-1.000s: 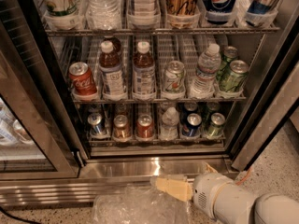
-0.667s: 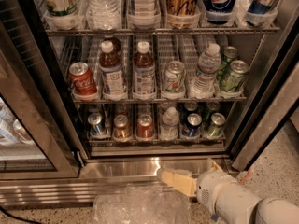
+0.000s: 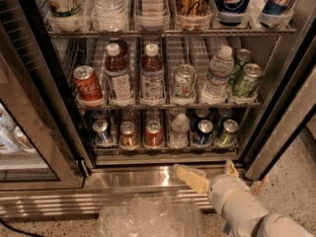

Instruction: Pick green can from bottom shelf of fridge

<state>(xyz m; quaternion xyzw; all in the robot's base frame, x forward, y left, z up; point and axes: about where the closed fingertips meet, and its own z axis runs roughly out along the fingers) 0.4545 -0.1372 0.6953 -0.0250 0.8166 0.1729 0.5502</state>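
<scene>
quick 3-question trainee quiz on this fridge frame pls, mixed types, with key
1. True or false: the gripper touches the green can.
2. On the bottom shelf, the green can stands: A) far left, B) middle, C) far right.
3. What stands just left of the green can?
Key: 1 false, the gripper is open, low in front of the fridge. 2 C. 3 the dark-blue can.

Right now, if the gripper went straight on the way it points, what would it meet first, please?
The gripper, low at right, aims up-left: likely the fridge's steel base first, though depth is unclear.
</scene>
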